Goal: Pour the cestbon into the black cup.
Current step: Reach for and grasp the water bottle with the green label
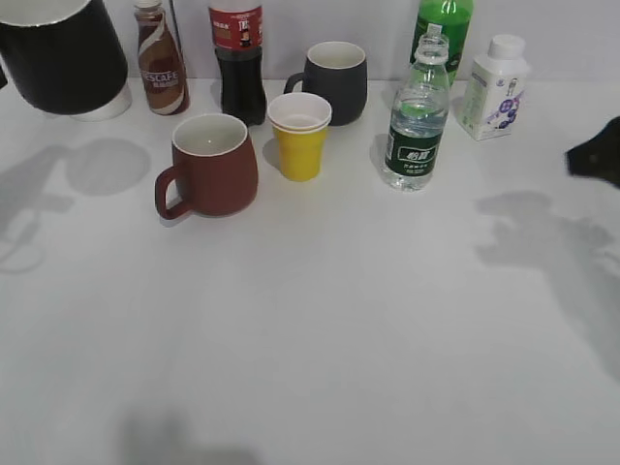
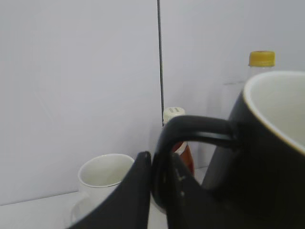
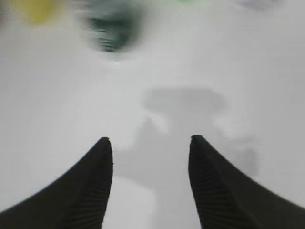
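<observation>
The cestbon (image 1: 418, 116), a clear ribbed bottle with a dark green label, stands upright at the back right of the table. It shows blurred in the right wrist view (image 3: 112, 26). The black cup (image 1: 63, 53) is at the top left corner, with its shadow on the table below. In the left wrist view my left gripper (image 2: 159, 160) is shut on the black cup's (image 2: 267, 157) loop handle. My right gripper (image 3: 150, 143) is open and empty above bare table. Only a dark part of it shows at the right edge of the exterior view (image 1: 596, 150), right of the cestbon.
A brown-red mug (image 1: 213, 165), stacked yellow and white paper cups (image 1: 299, 136), a dark grey mug (image 1: 334, 82), a cola bottle (image 1: 239, 58), a Nescafe bottle (image 1: 161, 63), a green soda bottle (image 1: 443, 29) and a white bottle (image 1: 496, 87) stand nearby. A white mug (image 2: 102, 176) shows behind the left gripper.
</observation>
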You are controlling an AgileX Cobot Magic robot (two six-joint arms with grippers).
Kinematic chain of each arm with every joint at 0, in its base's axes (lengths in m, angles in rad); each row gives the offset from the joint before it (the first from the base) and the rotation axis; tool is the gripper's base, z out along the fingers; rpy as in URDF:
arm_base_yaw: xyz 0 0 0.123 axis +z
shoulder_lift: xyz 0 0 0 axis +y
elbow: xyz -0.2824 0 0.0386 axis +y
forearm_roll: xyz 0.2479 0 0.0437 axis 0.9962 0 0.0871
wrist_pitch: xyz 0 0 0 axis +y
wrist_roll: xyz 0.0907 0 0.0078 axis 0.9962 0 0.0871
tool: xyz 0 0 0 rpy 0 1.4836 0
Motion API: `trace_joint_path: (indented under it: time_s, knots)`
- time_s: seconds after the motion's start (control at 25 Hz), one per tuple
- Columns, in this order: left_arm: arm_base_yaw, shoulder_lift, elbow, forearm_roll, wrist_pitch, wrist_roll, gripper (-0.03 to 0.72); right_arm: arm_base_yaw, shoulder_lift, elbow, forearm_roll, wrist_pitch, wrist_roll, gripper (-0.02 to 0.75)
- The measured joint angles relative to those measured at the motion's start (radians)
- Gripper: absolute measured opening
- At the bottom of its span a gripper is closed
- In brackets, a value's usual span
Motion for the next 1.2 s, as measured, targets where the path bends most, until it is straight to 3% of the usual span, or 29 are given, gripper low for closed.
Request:
trace_joint_path:
  time_s: [0.12,0.32,0.44,0.52,0.64,1.2]
  knots:
    - [0.0,-0.002,0.0,0.0,-0.001,0.0,0.046,0.047,-0.039,0.008,-0.095,-0.209,0.184,0.393]
    - [0.0,-0.003,0.0,0.006,-0.002,-0.006,0.046,0.365,-0.05,0.137,-0.161,-0.655,0.224,0.461]
    - [0.0,-0.005,0.0,0.02,-0.002,-0.016,0.046,0.484,0.068,0.205,-0.202,-0.917,0.252,0.544]
    - [0.0,-0.008,0.0,0.039,-0.002,-0.016,0.046,0.5,0.155,0.209,-0.201,-1.025,0.304,0.612]
    - [0.0,-0.025,0.001,0.06,0.0,-0.017,0.046,0.501,0.267,0.183,-0.158,-1.096,0.361,0.65]
    - [0.0,-0.032,0.002,0.088,0.0,-0.022,0.046,0.501,0.592,-0.067,-0.112,-1.127,0.447,0.65]
